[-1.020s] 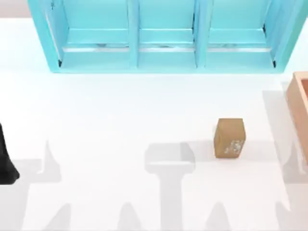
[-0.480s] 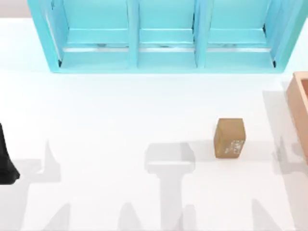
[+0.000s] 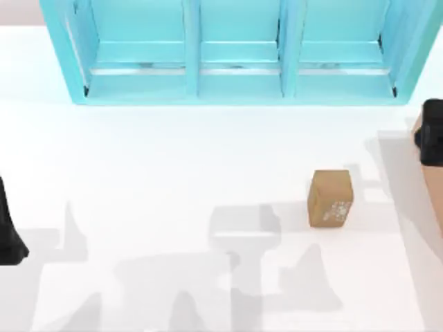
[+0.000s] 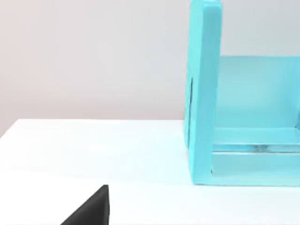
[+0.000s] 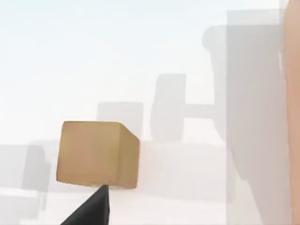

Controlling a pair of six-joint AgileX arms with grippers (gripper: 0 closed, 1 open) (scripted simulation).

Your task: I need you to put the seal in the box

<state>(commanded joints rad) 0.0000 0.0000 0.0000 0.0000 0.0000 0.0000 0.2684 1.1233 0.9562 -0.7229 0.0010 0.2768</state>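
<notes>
- Since a moment ago, the right arm (image 3: 432, 131) has come into the top view at the right edge, up over the box; before, that spot showed only the box's corner.
- Shadows on the table (image 3: 173, 159) have changed shape too, with new grey patches near the front.
- One seal (image 3: 330, 198) sits on the table, right of the middle, standing by itself with nothing touching it. It has not moved.
- Its speckled whitish mark faces the front of the table.
- In the right wrist view the seal (image 5: 97, 154) looks like a plain brown block, with one dark gripper fingertip (image 5: 93, 208) showing just in front of it.
- I cannot tell if the right gripper is wide or narrow.
- One box (image 3: 434, 183) is at the table's right edge, well apart from the seal.
- One big blue shelf (image 3: 235, 52) with three bays stands at the back.
- One left arm (image 3: 8, 232) rests at the left edge, parked.
- I cannot tell how its gripper stands either.
</notes>
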